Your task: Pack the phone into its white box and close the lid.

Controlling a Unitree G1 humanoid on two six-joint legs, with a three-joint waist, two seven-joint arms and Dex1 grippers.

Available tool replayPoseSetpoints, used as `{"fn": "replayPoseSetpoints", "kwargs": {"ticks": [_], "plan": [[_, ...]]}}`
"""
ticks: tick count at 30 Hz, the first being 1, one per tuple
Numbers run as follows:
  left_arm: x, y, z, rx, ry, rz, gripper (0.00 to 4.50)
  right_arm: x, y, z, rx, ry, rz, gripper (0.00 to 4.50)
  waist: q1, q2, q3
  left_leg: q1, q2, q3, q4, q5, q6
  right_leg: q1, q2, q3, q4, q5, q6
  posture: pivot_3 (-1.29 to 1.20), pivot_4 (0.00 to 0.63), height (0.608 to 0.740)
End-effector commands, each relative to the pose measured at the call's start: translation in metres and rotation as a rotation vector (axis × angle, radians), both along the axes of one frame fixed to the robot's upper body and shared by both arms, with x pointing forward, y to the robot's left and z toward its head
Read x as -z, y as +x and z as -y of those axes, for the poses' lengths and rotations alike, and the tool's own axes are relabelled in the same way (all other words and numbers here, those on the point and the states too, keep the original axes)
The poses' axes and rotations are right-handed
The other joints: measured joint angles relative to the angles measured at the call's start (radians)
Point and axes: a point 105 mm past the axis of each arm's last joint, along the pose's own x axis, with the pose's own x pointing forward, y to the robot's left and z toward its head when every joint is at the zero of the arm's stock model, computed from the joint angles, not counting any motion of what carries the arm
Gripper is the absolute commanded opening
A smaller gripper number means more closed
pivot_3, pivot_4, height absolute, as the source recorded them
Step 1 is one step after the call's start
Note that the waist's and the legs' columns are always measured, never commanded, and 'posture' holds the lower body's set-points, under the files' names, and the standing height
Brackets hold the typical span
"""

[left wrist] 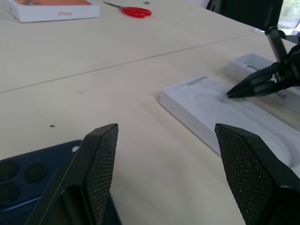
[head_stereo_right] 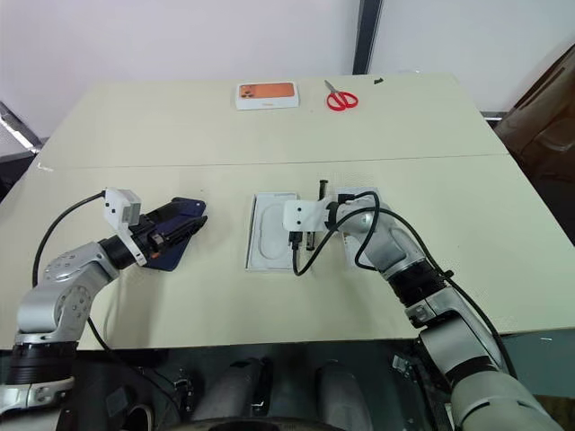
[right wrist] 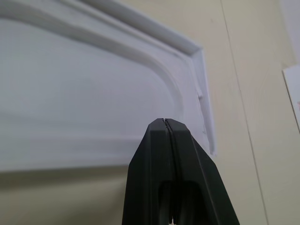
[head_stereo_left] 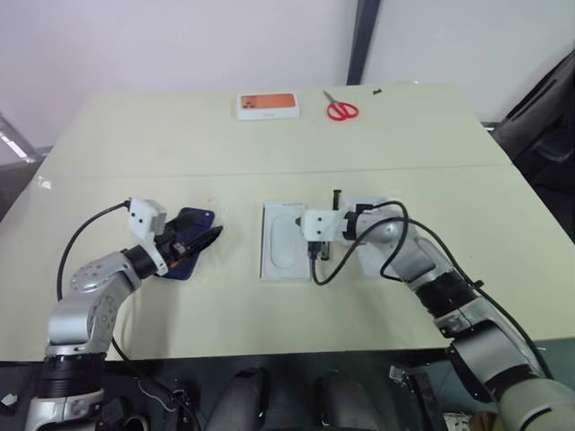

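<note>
Currently the left gripper (head_stereo_left: 199, 238) holds its fingers apart over the phone (head_stereo_left: 184, 244), possibly touching it. The right gripper (right wrist: 166, 123), fingers pressed together, hovers above the flat white insert (head_stereo_left: 286, 241).

"What's the room like from where you stand?"

"Plain. A pale wall (head_stereo_left: 171, 45) runs behind the table, with a dark upright strip (head_stereo_left: 363, 40) dividing it."

"And the table?"

"A wide cream tabletop (head_stereo_left: 449, 135) with a seam (head_stereo_left: 269, 172) running across it from side to side. A few small dark specks mark the surface."

"Anything off to the sides?"

"Something dark, maybe a chair (head_stereo_left: 544, 117), sits past the right-hand edge, too cut off to be sure. At the left edge there's a dim floor area (head_stereo_left: 13, 171)."

"How's the light?"

"Even and soft, with only faint shadows on the tabletop."
</note>
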Motion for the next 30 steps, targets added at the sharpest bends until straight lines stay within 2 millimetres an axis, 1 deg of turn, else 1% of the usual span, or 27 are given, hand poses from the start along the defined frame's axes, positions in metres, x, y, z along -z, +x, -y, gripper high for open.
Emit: {"fn": "replayPoseSetpoints", "kwargs": {"ticks": [1, 3, 7, 11, 13, 17, 20, 22, 25, 27, 30], "plan": [[-0.011, 0.0, 0.002, 0.004, 0.015, 0.055, 3.49, 0.013, -0.012, -0.013, -0.096, -0.091, 0.009, 0.03, 0.001, 0.0, 0.0, 0.0, 0.0, 0.0, 0.0, 0.0, 0.0, 0.0, 0.0, 0.0, 0.0, 0.0, 0.0, 0.0, 0.15, 0.734], [-0.011, 0.0, 0.002, 0.004, 0.016, 0.052, 3.49, 0.017, -0.016, -0.02, -0.123, -0.098, -0.002, 0.03, 0.004, 0.0, 0.0, 0.0, 0.0, 0.0, 0.0, 0.0, 0.0, 0.0, 0.0, 0.0, 0.0, 0.0, 0.0, 0.0, 0.15, 0.734], [-0.01, 0.0, 0.002, 0.002, 0.015, 0.051, 3.49, 0.018, -0.018, -0.031, -0.134, -0.083, -0.016, 0.03, 0.005, 0.0, 0.0, 0.0, 0.0, 0.0, 0.001, 0.0, 0.0, 0.001, 0.0, 0.0, 0.0, 0.0, 0.0, 0.0, 0.15, 0.734], [-0.009, 0.001, 0.002, -0.001, 0.02, 0.049, 3.49, 0.019, -0.016, -0.033, -0.134, -0.097, -0.007, 0.03, 0.001, 0.0, 0.0, 0.001, 0.0, 0.0, 0.0, 0.0, 0.0, 0.001, 0.0, 0.0, 0.0, 0.0, 0.0, 0.0, 0.15, 0.734], [-0.009, 0.001, 0.002, -0.003, 0.021, 0.05, 3.49, 0.015, -0.013, -0.033, -0.128, -0.085, 0.007, 0.03, 0.001, 0.0, 0.0, 0.001, 0.0, 0.0, 0.0, 0.0, 0.0, 0.001, 0.0, 0.0, 0.0, 0.0, 0.0, 0.0, 0.15, 0.734], [-0.007, 0.0, 0.002, -0.009, 0.02, 0.046, 3.49, 0.007, -0.026, -0.049, -0.231, -0.029, -0.004, 0.03, 0.001, 0.0, 0.0, 0.001, 0.0, 0.0, 0.0, 0.0, 0.0, 0.001, 0.0, 0.0, 0.0, 0.0, 0.0, 0.0, 0.15, 0.734], [-0.007, 0.0, 0.002, -0.009, 0.021, 0.046, 3.49, 0.012, -0.031, -0.052, -0.279, -0.069, 0.001, 0.03, 0.001, 0.0, 0.0, 0.001, 0.0, 0.0, 0.0, 0.0, 0.0, 0.001, 0.0, 0.0, 0.0, 0.0, 0.0, 0.0, 0.15, 0.734], [-0.008, 0.001, 0.002, -0.009, 0.022, 0.047, 3.49, 0.018, -0.029, -0.053, -0.278, -0.103, -0.004, 0.03, 0.001, 0.0, 0.0, 0.001, 0.0, 0.0, 0.0, 0.0, 0.0, 0.001, 0.0, 0.0, 0.0, 0.0, 0.0, 0.0, 0.15, 0.734], [-0.008, 0.002, 0.002, -0.013, 0.023, 0.046, 3.49, 0.024, -0.02, -0.051, -0.249, -0.167, -0.007, 0.03, 0.001, 0.0, 0.0, 0.002, 0.0, 0.0, 0.0, 0.0, 0.0, 0.001, 0.001, 0.0, 0.0, 0.0, 0.0, 0.0, 0.15, 0.734], [-0.007, 0.002, 0.002, -0.014, 0.024, 0.045, 3.49, 0.022, -0.014, -0.054, -0.241, -0.175, 0.004, 0.03, -0.002, 0.0, 0.0, 0.003, 0.0, 0.0, 0.0, 0.0, 0.0, 0.001, 0.001, 0.0, 0.0, 0.0, 0.0, 0.0, 0.15, 0.734], [-0.006, 0.001, 0.003, -0.013, 0.026, 0.046, 3.49, 0.015, -0.013, -0.061, -0.232, -0.113, -0.018, 0.03, -0.001, 0.0, 0.0, 0.005, 0.0, 0.0, -0.001, 0.0, 0.0, 0.001, 0.001, 0.0, 0.0, 0.0, 0.0, 0.0, 0.15, 0.734]]}}
